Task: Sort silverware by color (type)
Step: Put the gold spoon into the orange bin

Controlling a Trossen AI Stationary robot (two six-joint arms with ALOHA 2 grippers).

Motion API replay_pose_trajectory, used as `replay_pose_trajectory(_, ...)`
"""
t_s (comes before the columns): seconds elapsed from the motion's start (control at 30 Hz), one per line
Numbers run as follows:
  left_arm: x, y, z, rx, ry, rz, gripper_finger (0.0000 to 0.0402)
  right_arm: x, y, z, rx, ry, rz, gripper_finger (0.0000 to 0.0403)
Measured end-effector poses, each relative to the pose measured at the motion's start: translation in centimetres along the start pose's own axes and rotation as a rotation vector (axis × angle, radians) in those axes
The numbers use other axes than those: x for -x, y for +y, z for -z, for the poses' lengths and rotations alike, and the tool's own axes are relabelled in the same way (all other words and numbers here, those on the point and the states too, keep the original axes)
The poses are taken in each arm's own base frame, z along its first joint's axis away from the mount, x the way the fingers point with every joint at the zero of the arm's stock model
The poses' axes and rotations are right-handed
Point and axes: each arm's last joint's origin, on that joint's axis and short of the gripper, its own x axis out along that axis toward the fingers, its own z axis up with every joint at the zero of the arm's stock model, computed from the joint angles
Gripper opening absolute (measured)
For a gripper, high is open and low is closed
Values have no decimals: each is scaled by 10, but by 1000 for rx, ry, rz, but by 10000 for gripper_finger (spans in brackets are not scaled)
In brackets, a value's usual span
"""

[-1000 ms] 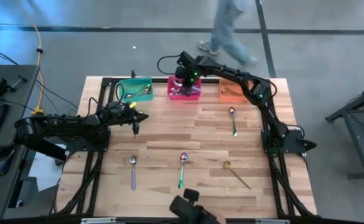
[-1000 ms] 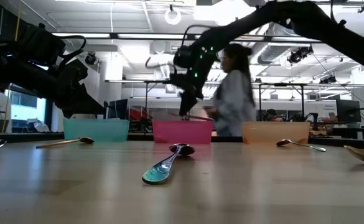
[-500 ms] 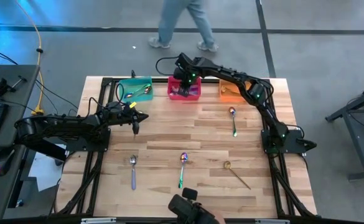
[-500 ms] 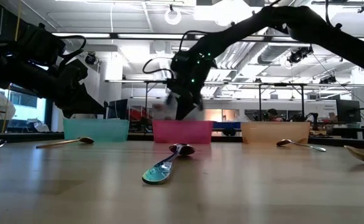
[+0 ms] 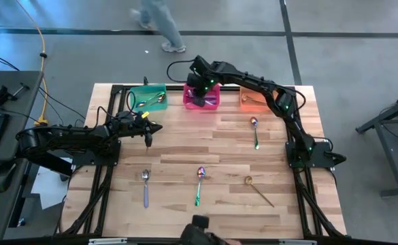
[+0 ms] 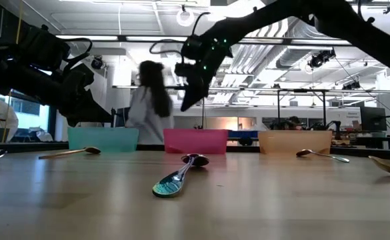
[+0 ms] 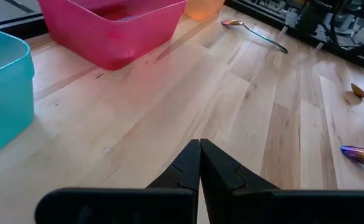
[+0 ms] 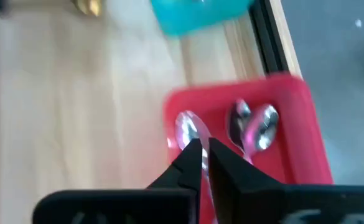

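the right gripper (image 8: 201,152) hangs over the pink bin (image 5: 202,103), fingers pinched together on nothing, lavender spoons (image 8: 254,127) in the bin below. best to lift clear before swinging toward the 5 spoons loose on the table. its arm reaches far across; the left gripper (image 7: 200,163), clenched, waits beside the teal bin (image 5: 146,90).

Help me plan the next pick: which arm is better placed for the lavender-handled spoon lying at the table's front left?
Left. The left gripper hangs over the table's left half, near that spoon. The right gripper is far off, above the pink bin at the back.
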Motion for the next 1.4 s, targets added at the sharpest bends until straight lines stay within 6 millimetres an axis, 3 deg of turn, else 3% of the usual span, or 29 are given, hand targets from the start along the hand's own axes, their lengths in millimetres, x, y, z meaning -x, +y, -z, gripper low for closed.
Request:
replay_pose_trajectory(0.1,0,0,0,-9,0,-1,0,-1,14,-7,5,-69,-33,6)
replay_pose_trajectory(0.4,0,0,0,-34,3,-6,0,-48,86,-4,-2,-340,-102,0)
replay_pose_trajectory(0.53,0,1,2,-22,18,-34,1,-51,117,13,-44,-463,-125,0)
replay_pose_trajectory(0.77,0,2,3,31,26,-38,1,-44,159,64,-125,-596,-85,0)
replay_pose_trajectory(0.9,-2,1,2,63,58,-110,1,-32,168,89,-154,-622,-17,0)
replay_pose_trajectory(1.1,-5,-3,-9,111,217,-338,6,-22,165,115,-167,-654,31,0)
replay_pose_trajectory(1.4,1,-18,-16,273,374,-463,71,-22,164,144,-174,-683,28,0)
